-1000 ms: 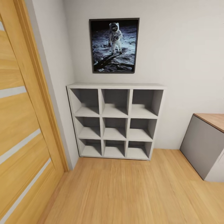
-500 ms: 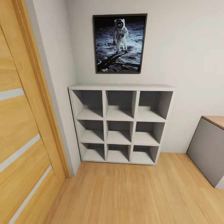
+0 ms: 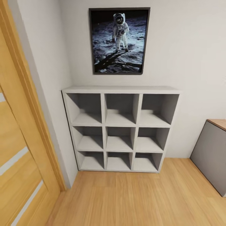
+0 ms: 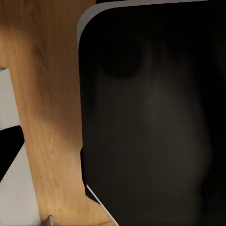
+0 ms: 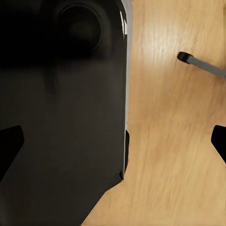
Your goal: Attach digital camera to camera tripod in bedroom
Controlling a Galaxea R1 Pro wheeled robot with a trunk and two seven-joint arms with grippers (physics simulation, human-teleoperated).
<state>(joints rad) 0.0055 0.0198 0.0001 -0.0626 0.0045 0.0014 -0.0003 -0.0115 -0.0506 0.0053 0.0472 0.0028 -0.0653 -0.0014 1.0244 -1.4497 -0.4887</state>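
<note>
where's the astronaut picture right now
In the head view, the astronaut picture hangs on the white wall straight ahead, directly above the grey cube shelf, right of the wooden door.

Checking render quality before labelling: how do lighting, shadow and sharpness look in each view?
Head view: even, soft light, no glare; the cube shelf has shaded compartments, and the astronaut poster is sharp. Left wrist view: a dark, featureless robot body panel close up, with wood floor beside it. Right wrist view: similar dark panel, floor slightly soft.

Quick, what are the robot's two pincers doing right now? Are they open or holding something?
Left pincer: cannot be told; its tips barely show.
Right pincer: open, holding nothing, over the wood floor.
</note>
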